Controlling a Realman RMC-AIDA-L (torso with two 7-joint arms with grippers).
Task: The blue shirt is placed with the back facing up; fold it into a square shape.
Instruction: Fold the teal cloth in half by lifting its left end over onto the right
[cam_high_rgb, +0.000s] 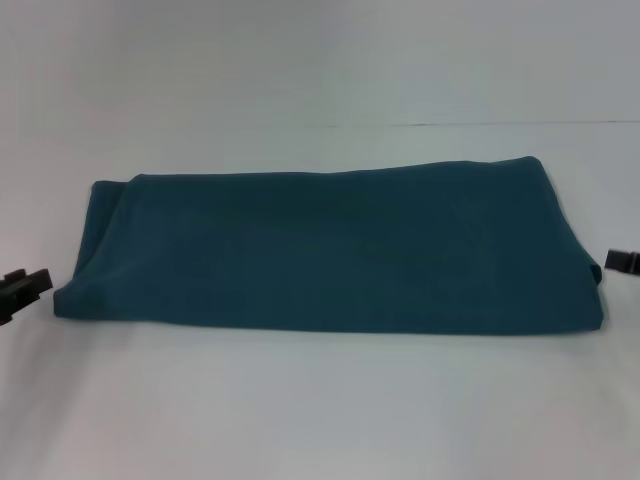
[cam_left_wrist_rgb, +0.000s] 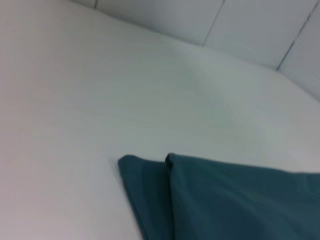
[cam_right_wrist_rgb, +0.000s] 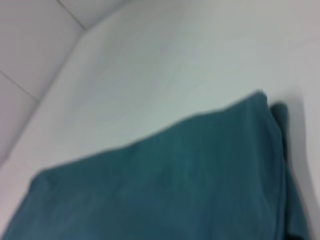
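The blue shirt (cam_high_rgb: 330, 245) lies folded long on the white table (cam_high_rgb: 320, 400), both pincers wait beside it, grip unclear, and a one-layer grab could undo the fold.

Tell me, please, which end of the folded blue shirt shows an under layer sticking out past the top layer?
The end by the left gripper: there the blue shirt shows a lower layer poking past the top fold. The end by the right gripper shows a little of one too.
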